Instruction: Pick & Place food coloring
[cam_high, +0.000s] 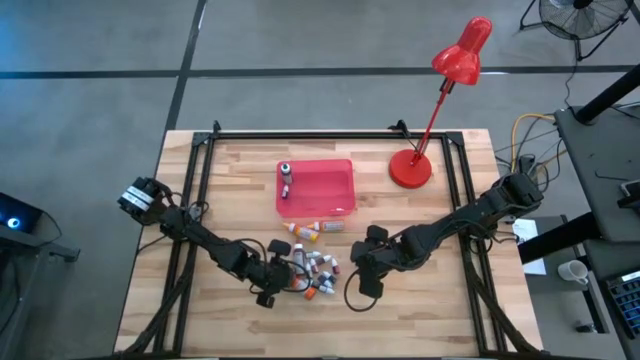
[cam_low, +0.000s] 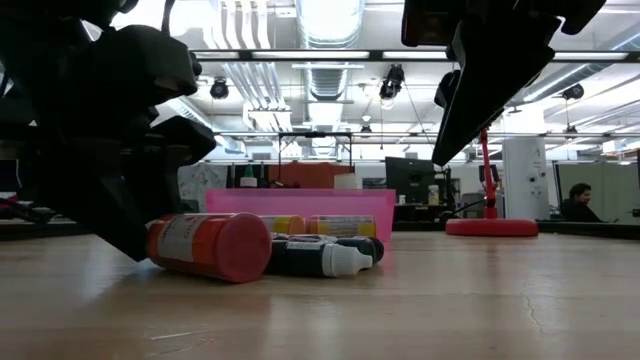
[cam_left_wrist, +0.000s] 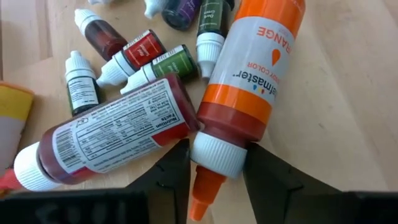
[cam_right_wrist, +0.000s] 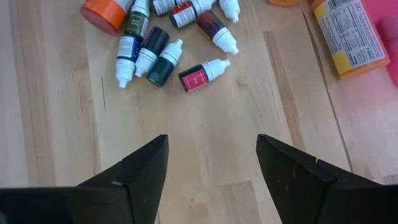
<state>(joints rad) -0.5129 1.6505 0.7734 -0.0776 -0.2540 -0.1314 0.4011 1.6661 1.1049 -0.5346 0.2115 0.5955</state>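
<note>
Left gripper (cam_left_wrist: 214, 168) fingers pinch white neck of orange plastic dropper bottle (cam_left_wrist: 249, 87) beside shallow red square tray (cam_high: 325, 190); right gripper (cam_right_wrist: 211, 165) wide, nearby.

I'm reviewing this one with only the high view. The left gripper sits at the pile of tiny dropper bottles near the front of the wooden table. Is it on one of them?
Observer: Yes. The left gripper appears to pinch the white cap of an orange plastic dropper bottle lying on the wooden table.
Operator: Is that bottle clear of the others?
Observer: No. A dark red bottle with a white printed label lies against it near the cap.
Operator: And the right gripper?
Observer: The right gripper is open over a bare part of the table, with nothing between its fingers.
</note>
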